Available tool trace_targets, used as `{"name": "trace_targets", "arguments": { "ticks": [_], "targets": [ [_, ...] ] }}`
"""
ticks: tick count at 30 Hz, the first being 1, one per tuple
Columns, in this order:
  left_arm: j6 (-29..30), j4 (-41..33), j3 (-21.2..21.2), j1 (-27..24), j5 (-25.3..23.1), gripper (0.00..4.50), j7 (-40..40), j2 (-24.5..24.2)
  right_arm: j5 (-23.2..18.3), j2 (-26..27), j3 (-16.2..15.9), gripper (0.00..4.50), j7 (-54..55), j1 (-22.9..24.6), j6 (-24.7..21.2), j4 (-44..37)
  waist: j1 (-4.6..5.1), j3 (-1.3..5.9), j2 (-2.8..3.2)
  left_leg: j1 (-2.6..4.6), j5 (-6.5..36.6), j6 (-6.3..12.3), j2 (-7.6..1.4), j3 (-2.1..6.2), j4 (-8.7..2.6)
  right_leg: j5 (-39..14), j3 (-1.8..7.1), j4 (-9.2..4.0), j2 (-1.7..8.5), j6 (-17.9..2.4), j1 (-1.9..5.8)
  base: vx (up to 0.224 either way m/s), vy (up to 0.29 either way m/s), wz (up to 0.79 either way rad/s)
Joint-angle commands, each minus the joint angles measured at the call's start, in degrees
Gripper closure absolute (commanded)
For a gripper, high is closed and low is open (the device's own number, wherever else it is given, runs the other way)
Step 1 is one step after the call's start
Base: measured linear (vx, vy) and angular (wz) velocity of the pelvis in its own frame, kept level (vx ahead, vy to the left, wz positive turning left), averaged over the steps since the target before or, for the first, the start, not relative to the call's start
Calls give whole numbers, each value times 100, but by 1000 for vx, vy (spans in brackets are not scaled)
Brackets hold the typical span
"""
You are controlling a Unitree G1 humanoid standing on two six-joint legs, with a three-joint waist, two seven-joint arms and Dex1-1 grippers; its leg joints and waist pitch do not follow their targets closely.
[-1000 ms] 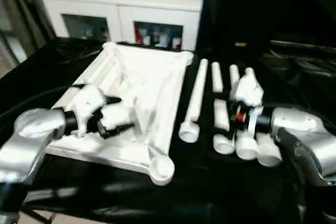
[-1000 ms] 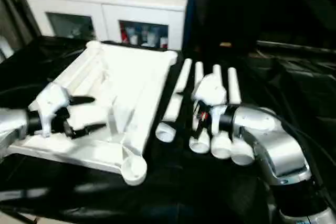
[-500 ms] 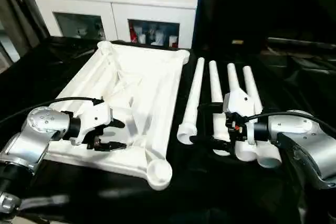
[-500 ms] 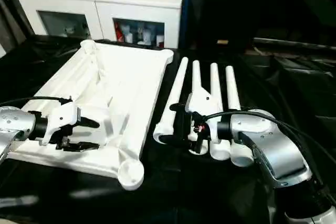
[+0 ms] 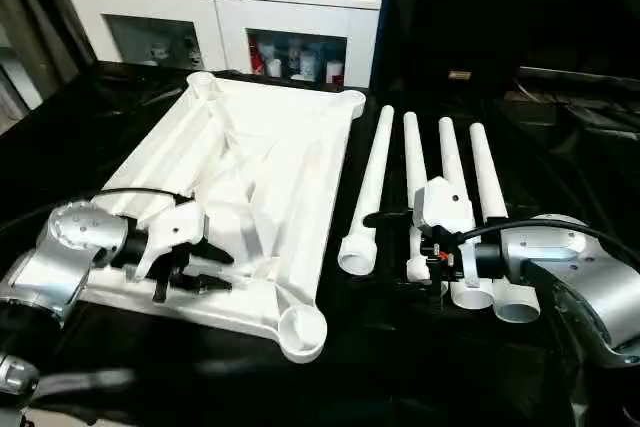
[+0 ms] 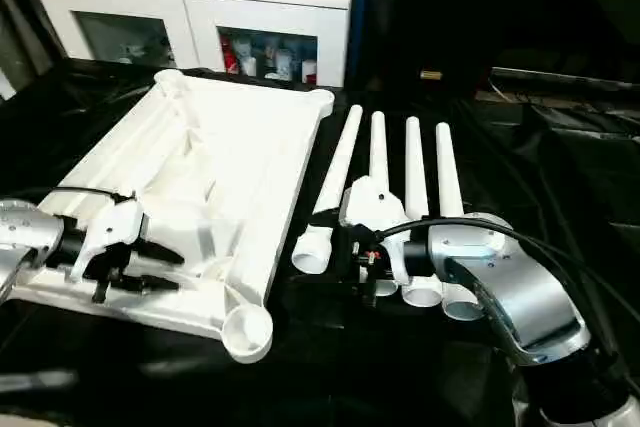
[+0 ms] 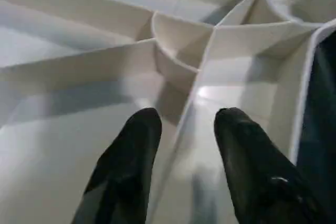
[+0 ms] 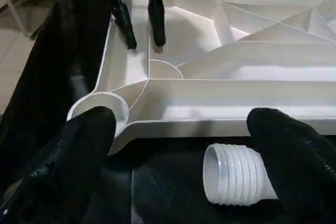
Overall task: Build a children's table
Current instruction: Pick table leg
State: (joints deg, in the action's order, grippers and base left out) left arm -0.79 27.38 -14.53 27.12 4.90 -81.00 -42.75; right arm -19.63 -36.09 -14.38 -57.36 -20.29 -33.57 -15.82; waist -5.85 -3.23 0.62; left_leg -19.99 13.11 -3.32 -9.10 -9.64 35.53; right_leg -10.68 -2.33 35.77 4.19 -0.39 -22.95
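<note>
**White plastic rib between the left fingers, first leg framed by the right**

White tabletop (image 5: 270, 177) lies ribbed side up across the centre-left of the head view; four legs (image 5: 440, 177) lie side by side to its right. To do this step well, I judge the left gripper (image 5: 205, 269) should seat squarely on the rib near the lower-left edge before squeezing, steadying the top. Its fingers (image 7: 126, 161) straddle that rib, part-closed, grip unconfirmed. Right gripper (image 8: 184, 161) hangs wide open, holding nothing, its fingers either side of the leftmost leg's threaded end (image 8: 236, 182).
</note>
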Motion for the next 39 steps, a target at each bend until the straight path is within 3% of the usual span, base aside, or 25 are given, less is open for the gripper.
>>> {"name": "trace_targets", "arguments": {
  "ticks": [1,4,9,10,15,19,20,26,31,39],
  "targets": [
    [13,-41,-25,31,13,280,-78,-48,-2,-47,21,0,17,30,-81,-155,-23,337,110,46,1258,-190,-369,131,-521,-1265,293,-392,442,-1402,272,0,0,0],
    [-340,278,-120,116,-289,324,122,10,29,-66,6,0,34,59,-114,-196,-37,335,130,51,1323,-202,-369,135,-523,-1442,292,-417,434,-1305,257,0,0,0],
    [-653,623,-127,245,-470,353,373,119,3,-52,-23,0,69,62,-167,-262,-42,348,115,34,1284,-234,-367,146,-529,-1492,286,-415,432,-1204,264,0,0,0],
    [-711,684,-127,270,-509,363,426,130,-7,-48,-31,0,74,61,-185,-280,-50,353,141,36,1272,-242,-369,152,-526,-1456,284,-413,436,-1215,262,0,0,0],
    [-765,803,-129,299,-551,409,436,136,-9,-40,-70,0,87,53,-232,-327,-54,361,126,28,1196,-241,-375,143,-522,-1137,282,-377,431,-1312,265,0,0,0],
    [-956,998,-150,333,-657,426,457,150,2,-26,-91,0,90,34,-250,-326,-51,343,121,17,1314,-262,-377,152,-541,-1349,283,-395,442,-1274,272,0,0,0],
    [-965,1017,-152,333,-669,443,469,149,6,-20,-96,0,92,28,-247,-319,-41,342,92,23,1347,-267,-375,152,-543,-1477,284,-411,447,-1228,270,0,0,0],
    [-1235,1376,-123,402,-923,449,926,100,87,75,-152,0,166,-61,-165,-218,24,328,69,1,1323,-234,-365,167,-546,-1884,288,-449,457,-1074,261,0,0,0],
    [-1430,1506,27,534,-849,449,981,3,116,89,-157,0,176,-121,-135,-165,33,321,66,16,1341,-231,-373,163,-550,-2025,290,-464,453,-1020,229,0,0,0],
    [-1996,1982,96,692,-935,449,1028,-252,179,98,-163,0,213,-159,-83,-116,32,347,89,2,1153,-224,-370,147,-531,-1373,287,-403,439,-1182,247,0,0,0]
  ]
}}
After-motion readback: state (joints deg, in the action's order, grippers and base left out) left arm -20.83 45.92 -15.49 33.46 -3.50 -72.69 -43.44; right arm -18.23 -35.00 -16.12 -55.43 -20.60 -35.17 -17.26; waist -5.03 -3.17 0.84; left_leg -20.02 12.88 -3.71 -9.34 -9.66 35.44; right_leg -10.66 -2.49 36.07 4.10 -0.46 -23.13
